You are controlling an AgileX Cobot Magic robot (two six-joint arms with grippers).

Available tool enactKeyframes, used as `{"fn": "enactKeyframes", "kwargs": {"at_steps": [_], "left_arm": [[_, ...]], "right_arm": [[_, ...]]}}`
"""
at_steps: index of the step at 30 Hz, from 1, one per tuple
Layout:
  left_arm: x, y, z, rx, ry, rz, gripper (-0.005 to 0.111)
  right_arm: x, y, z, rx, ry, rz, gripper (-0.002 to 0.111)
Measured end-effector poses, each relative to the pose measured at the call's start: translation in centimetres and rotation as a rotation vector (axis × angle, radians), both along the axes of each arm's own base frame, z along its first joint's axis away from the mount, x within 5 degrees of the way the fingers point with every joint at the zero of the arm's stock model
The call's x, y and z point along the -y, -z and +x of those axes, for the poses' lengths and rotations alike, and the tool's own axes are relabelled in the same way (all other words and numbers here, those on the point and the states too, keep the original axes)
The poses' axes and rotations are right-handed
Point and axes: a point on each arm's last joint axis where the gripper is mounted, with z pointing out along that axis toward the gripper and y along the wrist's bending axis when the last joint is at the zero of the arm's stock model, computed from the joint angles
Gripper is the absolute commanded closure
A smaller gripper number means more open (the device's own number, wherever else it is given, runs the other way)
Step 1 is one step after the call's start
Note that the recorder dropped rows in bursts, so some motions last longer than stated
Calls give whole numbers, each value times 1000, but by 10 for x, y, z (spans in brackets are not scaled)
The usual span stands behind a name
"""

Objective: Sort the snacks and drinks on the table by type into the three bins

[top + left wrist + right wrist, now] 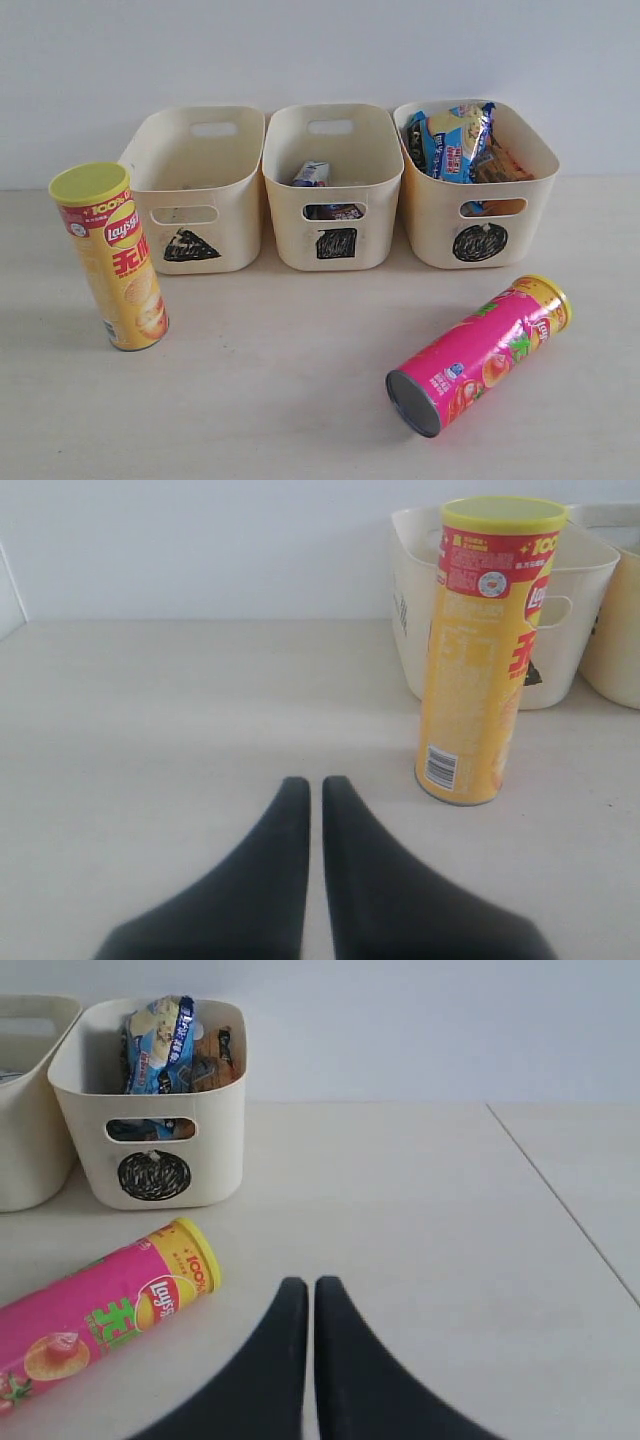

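Pale worktop (300, 420) is mostly bare, so there's loads of room to move; foil bags (455, 140) sit in the circle bin (430, 220), cartons (312, 173) in the square bin (290, 230), and the triangle bin (240, 230) looks saved for tubes. Left end effector (312, 785) is closed on nothing, with the upright yellow tube (480, 660) just ahead and off to one side, near that bin's wall. Right end effector (311, 1285) is closed and empty too, with the pink tube (100, 1320) lying on its side ahead of it, probably free to roll.

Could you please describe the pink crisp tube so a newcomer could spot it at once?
On the table, find the row of cream bins. In front of the circle-marked bin lies the pink tube. Unlike the upright yellow tube, it lies on its side.
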Motion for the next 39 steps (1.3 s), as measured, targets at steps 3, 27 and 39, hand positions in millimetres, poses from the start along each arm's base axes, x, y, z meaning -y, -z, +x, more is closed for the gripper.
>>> {"fn": "enactKeyframes", "kwargs": {"at_steps": [3,27,39], "left_arm": [[0,0,0,0,0,0,102],[0,0,0,0,0,0,102],[0,0,0,0,0,0,102]], "right_arm": [[0,0,0,2,-1,2,108],[-12,44,-3,103,-139,-12,108],[-13,77,4,53,-138,24,108]]}}
